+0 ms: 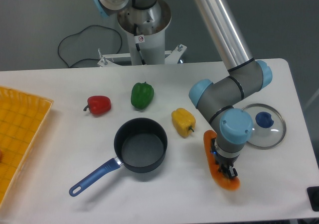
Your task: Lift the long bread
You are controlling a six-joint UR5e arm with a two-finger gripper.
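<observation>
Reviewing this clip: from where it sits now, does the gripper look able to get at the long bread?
Probably yes. The gripper is already down on the long bread, and nothing lies between them; the yellow pepper and glass lid sit clear. Whether the jaws have closed is unclear.

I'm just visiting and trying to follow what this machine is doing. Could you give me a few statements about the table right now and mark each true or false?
1. The gripper is down over the long bread. True.
2. The pot has its glass lid on. False: the lid lies on the table to the right, and the pot is open and empty.
3. Three peppers lie on the table: red, green, yellow. True.
4. The long bread lies in the yellow tray. False: it lies on the table, right of the pot.
</observation>
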